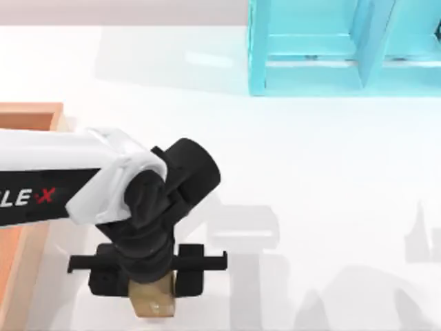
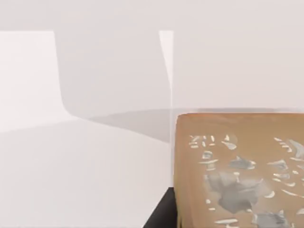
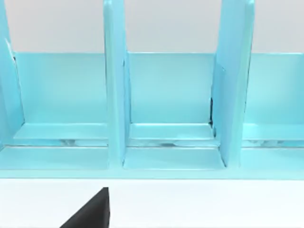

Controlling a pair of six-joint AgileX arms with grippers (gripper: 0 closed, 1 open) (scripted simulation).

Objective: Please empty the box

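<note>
The box (image 1: 31,108) is a wooden crate with a pale rim and orange-brown inside, cut off by the top view's left edge and partly covered by my left arm. To its right, near the table's front edge, my left gripper (image 1: 153,291) points down and is shut on a small tan block (image 1: 156,305). In the left wrist view the tan block (image 2: 237,175) looms close, showing a mottled grey pattern on its face, with the white table behind it. What lies inside the box is hidden. A dark part of my right gripper (image 3: 90,213) faces the shelf unit.
A turquoise shelf unit (image 1: 310,55) with upright dividers stands at the back right of the table; the same shelf unit (image 3: 166,104) is close in the right wrist view. White tabletop spreads between the box and the shelf.
</note>
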